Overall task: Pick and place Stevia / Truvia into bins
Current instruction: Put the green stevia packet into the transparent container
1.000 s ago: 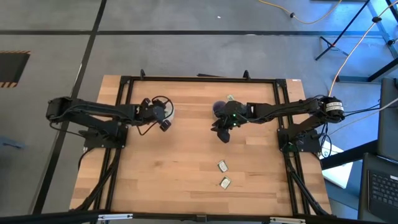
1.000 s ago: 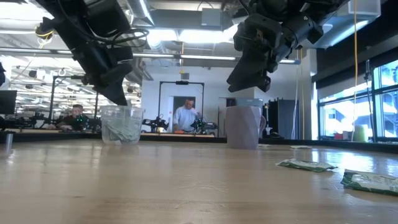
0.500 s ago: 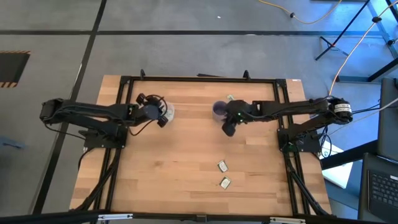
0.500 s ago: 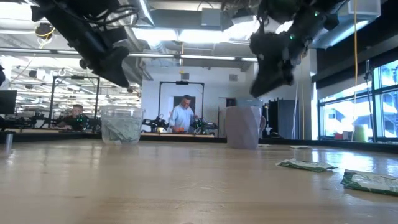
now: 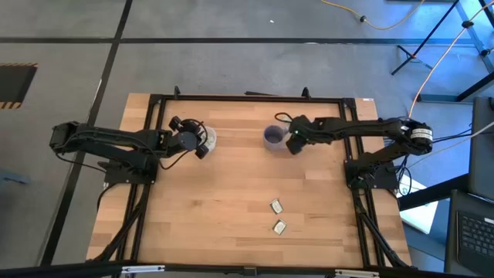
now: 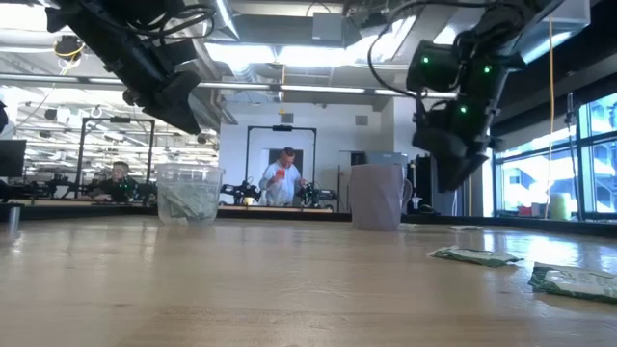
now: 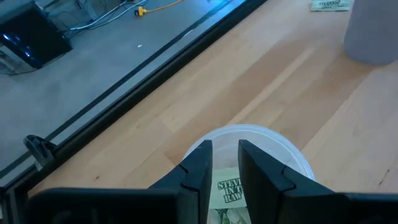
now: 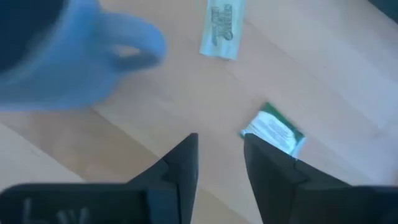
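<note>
The clear cup (image 6: pixel 188 193) stands at the table's far left and has Stevia packets (image 7: pixel 229 190) inside. My left gripper (image 7: pixel 225 155) hovers open just above its rim (image 7: pixel 283 140), with nothing between the fingers. The purple-grey mug (image 5: pixel 272 137) stands near the far middle, its handle (image 8: pixel 134 43) sticking out sideways. My right gripper (image 8: pixel 221 155) points steeply down beside the mug, on its right, open and empty. Two packets (image 8: pixel 222 28) (image 8: pixel 273 134) lie flat on the wood below it. Two more packets (image 5: pixel 276 206) (image 5: pixel 279 227) lie toward the near edge.
A black frame (image 5: pixel 247 98) runs around the tabletop. Bare wood spreads between the cups and the near packets (image 6: pixel 472 255) (image 6: pixel 574 280). People work at benches in the room beyond the table.
My right gripper has swung from the mug's near side toward the table's far right, sunk a little and tipped to point steeply down beside the mug. My left gripper has risen from the clear cup's mouth and then held still.
</note>
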`<state>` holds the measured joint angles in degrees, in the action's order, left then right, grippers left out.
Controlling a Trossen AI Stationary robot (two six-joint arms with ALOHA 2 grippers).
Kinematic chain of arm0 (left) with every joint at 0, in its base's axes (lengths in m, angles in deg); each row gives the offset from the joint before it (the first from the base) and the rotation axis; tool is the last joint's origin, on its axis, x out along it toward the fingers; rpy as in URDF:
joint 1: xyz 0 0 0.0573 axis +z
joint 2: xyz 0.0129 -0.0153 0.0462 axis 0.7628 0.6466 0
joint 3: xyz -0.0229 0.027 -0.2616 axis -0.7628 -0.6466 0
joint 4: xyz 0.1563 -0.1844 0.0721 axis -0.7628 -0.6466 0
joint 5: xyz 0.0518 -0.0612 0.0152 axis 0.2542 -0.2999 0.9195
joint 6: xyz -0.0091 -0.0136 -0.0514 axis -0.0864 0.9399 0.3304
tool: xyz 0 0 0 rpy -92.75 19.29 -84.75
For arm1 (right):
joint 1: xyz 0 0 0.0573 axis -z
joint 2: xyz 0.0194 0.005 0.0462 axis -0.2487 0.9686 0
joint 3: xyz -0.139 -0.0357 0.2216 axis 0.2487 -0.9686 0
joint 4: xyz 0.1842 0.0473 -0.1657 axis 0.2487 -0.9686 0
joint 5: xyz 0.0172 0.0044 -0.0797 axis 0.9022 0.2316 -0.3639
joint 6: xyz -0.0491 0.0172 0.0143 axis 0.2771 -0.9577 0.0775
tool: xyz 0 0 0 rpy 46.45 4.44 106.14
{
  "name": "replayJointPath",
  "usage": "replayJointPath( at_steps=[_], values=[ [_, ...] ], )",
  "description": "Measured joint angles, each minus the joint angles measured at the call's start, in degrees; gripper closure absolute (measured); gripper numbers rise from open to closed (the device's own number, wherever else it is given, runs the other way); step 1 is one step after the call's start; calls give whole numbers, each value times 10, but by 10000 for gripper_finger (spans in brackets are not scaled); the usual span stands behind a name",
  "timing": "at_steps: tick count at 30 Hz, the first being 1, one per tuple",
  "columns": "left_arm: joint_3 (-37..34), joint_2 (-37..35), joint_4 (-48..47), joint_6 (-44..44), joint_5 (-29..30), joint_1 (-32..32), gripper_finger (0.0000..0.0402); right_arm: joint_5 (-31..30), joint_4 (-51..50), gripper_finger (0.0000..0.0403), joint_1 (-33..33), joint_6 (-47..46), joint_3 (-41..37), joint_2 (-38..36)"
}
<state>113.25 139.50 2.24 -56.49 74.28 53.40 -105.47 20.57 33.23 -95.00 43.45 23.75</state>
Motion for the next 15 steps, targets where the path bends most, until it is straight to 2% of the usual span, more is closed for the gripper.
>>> replayJointPath(
  at_steps=[8, 15],
  values=[
    [0, 0, 0, 0, 0, 0, 329, 3, -7, 271, 75, -7, -28, 3],
    [0, 0, 0, 0, -5, 0, 334, 23, 15, 271, 107, -12, -70, 3]
  ],
)
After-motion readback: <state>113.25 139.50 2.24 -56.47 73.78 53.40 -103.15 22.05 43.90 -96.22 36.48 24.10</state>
